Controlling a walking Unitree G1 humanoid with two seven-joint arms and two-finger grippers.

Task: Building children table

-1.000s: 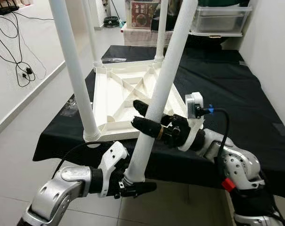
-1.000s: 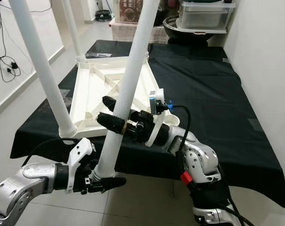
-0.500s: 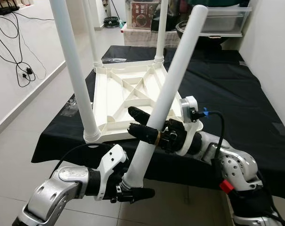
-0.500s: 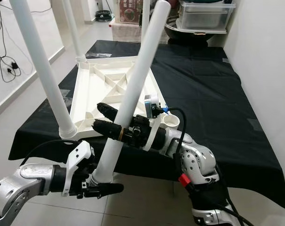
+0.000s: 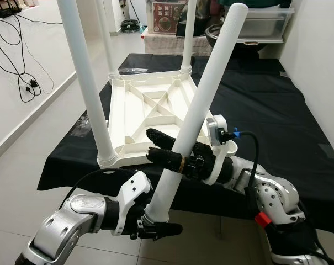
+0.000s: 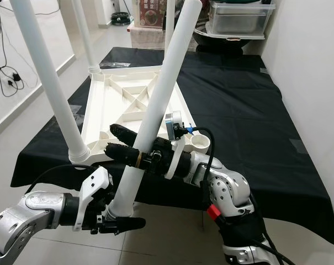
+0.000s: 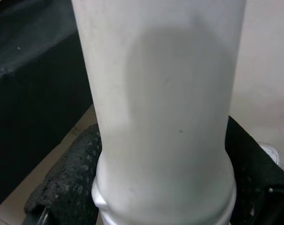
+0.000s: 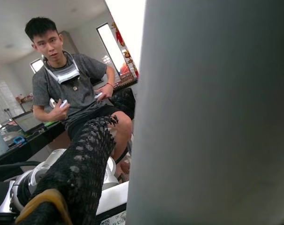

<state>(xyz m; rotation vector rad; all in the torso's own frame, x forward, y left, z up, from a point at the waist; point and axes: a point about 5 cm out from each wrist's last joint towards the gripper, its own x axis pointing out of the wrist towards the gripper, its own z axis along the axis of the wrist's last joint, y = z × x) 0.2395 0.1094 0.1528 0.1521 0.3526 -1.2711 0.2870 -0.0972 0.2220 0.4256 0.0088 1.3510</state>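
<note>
The white table top [image 5: 134, 113] lies upside down on the black-covered table, with three white legs standing in it: front left [image 5: 89, 83], back left [image 5: 106, 38], back right [image 5: 187, 33]. A fourth, loose white leg [image 5: 202, 107] is held tilted, its top leaning right and away. My left gripper [image 5: 160, 222] is shut on the leg's lower end, below the table's front edge. My right gripper [image 5: 153, 144] is shut on the leg's middle, over the top's near edge. The round socket [image 6: 199, 142] at the front right corner holds no leg.
Black cloth [image 5: 277, 110] covers the table to the right, with a white wall close beside it. Cables [image 5: 23, 83] hang down the wall at left. Boxes and a plastic bin [image 5: 260, 22] stand at the back. A seated person [image 8: 71, 93] appears in the right wrist view.
The loose leg has come down and toward me, so its top end is now in sight. Both grippers moved only slightly with it.
</note>
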